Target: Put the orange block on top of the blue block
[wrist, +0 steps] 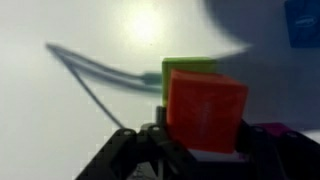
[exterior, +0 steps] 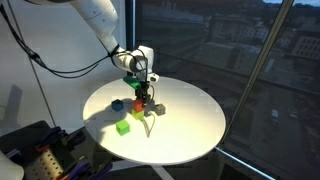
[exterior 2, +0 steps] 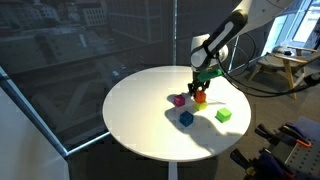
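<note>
The orange block point(wrist: 206, 108) fills the wrist view, sitting between my gripper's point(wrist: 205, 135) dark fingers point(wrist: 150, 145), which are closing on both its sides. In both exterior views the gripper point(exterior: 141, 92) point(exterior 2: 199, 86) points straight down over the orange block point(exterior: 138, 103) point(exterior 2: 199, 97), which is on top of a yellow-green block near the middle of the round white table point(exterior: 190, 125). The blue block point(exterior: 117, 103) point(exterior 2: 186, 118) point(wrist: 303, 25) lies apart on the table, a short way from the gripper.
A green block point(exterior: 122, 127) point(exterior 2: 223, 116) point(wrist: 190, 68) and a magenta block point(exterior 2: 179, 100) point(wrist: 272, 129) lie close to the orange one. Dark windows stand behind the table. Black equipment point(exterior: 30, 140) stands beside the table's edge.
</note>
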Controlling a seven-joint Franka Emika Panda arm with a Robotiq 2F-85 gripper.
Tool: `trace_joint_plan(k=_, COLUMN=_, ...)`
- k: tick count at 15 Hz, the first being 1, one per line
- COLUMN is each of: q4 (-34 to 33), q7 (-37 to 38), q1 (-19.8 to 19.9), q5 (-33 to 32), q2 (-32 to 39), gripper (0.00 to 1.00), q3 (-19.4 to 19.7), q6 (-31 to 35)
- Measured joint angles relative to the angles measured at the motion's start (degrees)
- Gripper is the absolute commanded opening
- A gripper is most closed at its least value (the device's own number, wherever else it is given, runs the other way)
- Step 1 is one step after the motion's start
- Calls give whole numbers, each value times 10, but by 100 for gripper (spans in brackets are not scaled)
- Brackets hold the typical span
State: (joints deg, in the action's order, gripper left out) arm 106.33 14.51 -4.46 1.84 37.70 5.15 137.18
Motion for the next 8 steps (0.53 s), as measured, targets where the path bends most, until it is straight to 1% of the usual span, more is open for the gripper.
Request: trace_joint_plan(k=8, q4=-5, q7=0, q1=2, q5=0, q2=-1, gripper=31, q3=0, q6=-2)
